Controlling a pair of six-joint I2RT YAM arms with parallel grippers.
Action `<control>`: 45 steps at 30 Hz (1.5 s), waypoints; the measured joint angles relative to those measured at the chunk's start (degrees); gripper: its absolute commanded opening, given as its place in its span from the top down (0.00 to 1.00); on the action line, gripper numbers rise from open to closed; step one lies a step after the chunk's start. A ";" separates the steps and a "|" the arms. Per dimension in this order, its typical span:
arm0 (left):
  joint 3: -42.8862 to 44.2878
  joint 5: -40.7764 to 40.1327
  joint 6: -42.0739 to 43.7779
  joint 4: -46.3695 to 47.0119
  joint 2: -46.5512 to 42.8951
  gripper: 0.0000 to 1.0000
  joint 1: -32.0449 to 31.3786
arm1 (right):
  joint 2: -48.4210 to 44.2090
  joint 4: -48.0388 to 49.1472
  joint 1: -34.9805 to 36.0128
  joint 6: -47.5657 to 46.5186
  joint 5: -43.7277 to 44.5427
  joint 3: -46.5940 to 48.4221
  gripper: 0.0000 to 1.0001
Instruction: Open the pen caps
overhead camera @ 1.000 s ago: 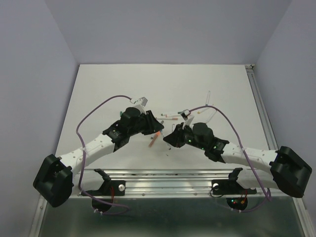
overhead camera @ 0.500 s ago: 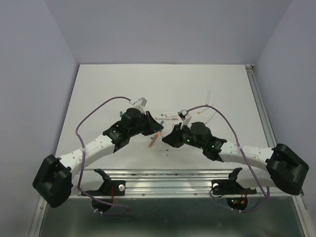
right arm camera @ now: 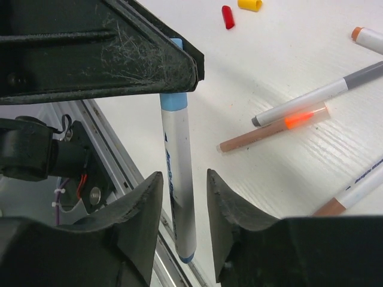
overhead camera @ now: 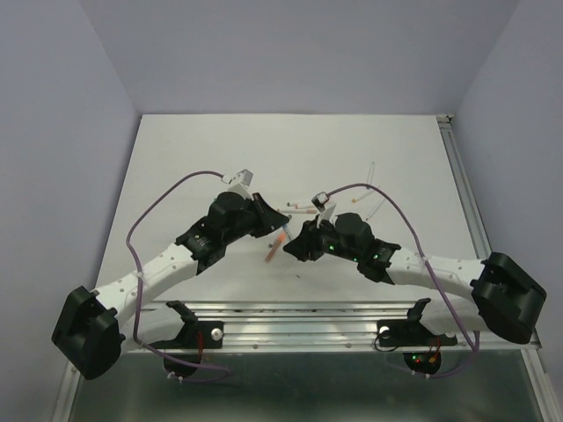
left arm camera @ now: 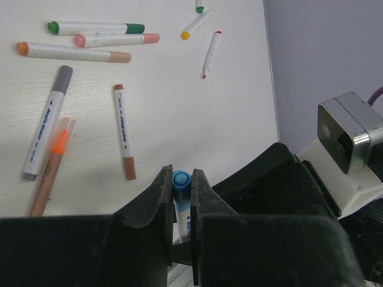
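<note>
At the top of the blue pen, we see our left claw pinching the blue cap; our right claw stands spread around the pen just below it.

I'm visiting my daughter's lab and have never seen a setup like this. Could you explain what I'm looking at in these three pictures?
These are two robot arms, the left arm and the right arm, bolted at the near edge of a white table. The wide picture is taken from above and behind them. The other two come from a small camera on each wrist, so each shows its own black fingers at the bottom.

Marker pens lie scattered on the table, among them a grey pen and a brown pen. There is also a loose red cap and a yellow cap.

The left gripper pinches the blue cap of a blue pen. The right gripper is open, with a finger on either side of the pen's barrel.
</note>
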 measured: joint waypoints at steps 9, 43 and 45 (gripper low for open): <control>0.00 -2.47 -0.04 -1.11 -0.04 1.00 0.00 | 1.60 0.66 0.17 -0.13 -2.10 0.52 0.99; 4.37 -3.32 14.12 -10.21 17.09 0.94 25.24 | 0.42 -29.77 -18.71 7.32 26.93 2.73 0.99; 4.39 -3.87 14.23 -10.40 18.43 0.93 24.65 | 3.34 -30.01 -21.07 6.56 26.75 4.76 0.99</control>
